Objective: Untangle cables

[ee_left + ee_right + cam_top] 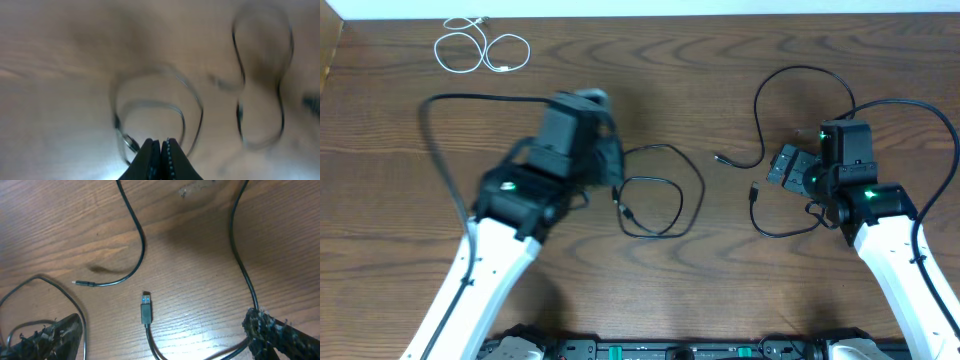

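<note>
From overhead, a white cable (480,47) is lying in small loops at the far left corner of the table (380,150). A coiled black cable (658,192) is sitting at the table's middle, and a second black cable (767,128) is winding over the table's right half. The left gripper (612,170) is hanging blurred over the table's middle, just left of the coil, and its jaws cannot be read from this view. The right gripper (780,168) is hanging over the right half, inside the second cable's bend. In the left wrist view, which is blurred, the left gripper (161,154) is showing its jaws pressed together with only a slit between them. Whether they are pinching anything I cannot tell, as the coiled black cable (150,107) is lying on the table right at their tips and the second black cable (260,90) is lying further right. In the right wrist view, the right gripper (162,322) is holding its jaws spread wide with nothing between them. The second black cable (146,311) is resting flat on the table with one plug between the fingers (280,335).
</note>
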### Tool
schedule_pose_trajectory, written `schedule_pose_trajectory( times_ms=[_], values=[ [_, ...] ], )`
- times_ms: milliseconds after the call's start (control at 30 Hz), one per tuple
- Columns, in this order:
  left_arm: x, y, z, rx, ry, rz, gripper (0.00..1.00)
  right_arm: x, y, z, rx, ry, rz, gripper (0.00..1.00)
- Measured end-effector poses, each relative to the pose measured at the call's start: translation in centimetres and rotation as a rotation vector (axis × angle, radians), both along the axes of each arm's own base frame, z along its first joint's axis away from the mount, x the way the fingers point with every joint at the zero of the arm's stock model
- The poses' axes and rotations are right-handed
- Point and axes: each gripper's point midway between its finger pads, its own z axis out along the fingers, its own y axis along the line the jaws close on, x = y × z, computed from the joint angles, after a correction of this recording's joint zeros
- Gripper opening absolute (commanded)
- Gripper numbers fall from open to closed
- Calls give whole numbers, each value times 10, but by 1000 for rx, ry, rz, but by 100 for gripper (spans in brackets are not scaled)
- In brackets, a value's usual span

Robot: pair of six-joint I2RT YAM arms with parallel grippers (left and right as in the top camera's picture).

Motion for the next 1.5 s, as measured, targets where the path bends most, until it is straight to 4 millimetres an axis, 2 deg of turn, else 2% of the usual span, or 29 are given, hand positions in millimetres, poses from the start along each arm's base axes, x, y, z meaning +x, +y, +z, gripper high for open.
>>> schedule_pose_trajectory(
  times_ms=[133,167,200,233,267,333,400,500,533,567,667,733,833,967,1033,1167,1233,1500],
  values=[
    [29,42,41,-67,-168,145,8,0,0,0,0,-1,0,99],
    [31,47,47,-74,-192,159,7,0,0,0,0,0,0,99],
    [36,62,67,-91,-265,204,8,0,0,0,0,0,0,99],
    [35,71,78,-99,-303,227,15,0,0,0,0,0,0,99],
    [30,77,91,-108,-340,240,27,0,0,0,0,0,0,99],
    [21,76,91,-107,-319,232,50,0,0,0,0,-1,0,99],
    [13,71,73,-94,-234,213,57,0,0,0,0,-1,0,99],
    [7,57,34,-54,-79,164,72,0,0,0,0,-1,1,99],
    [7,49,20,-38,-28,130,80,0,0,0,1,-2,0,99],
    [6,33,-2,-15,49,59,80,0,0,0,0,0,0,99],
    [3,-3,-40,21,163,-81,80,0,0,0,0,0,0,99],
    [-4,-35,-73,57,251,-194,80,0,0,0,0,0,1,99],
    [-14,-67,-111,101,339,-305,80,0,0,0,0,0,1,99],
    [-26,-93,-153,149,424,-391,80,0,0,0,0,0,0,99],
    [-30,-103,-170,169,451,-420,76,0,0,0,0,0,0,99],
    [-32,-112,-197,214,473,-442,74,0,0,0,0,0,0,99],
    [-30,-113,-203,241,464,-434,73,0,0,0,0,0,0,99],
    [-14,-128,-204,250,368,-400,70,0,0,0,0,0,1,99]
  ],
)
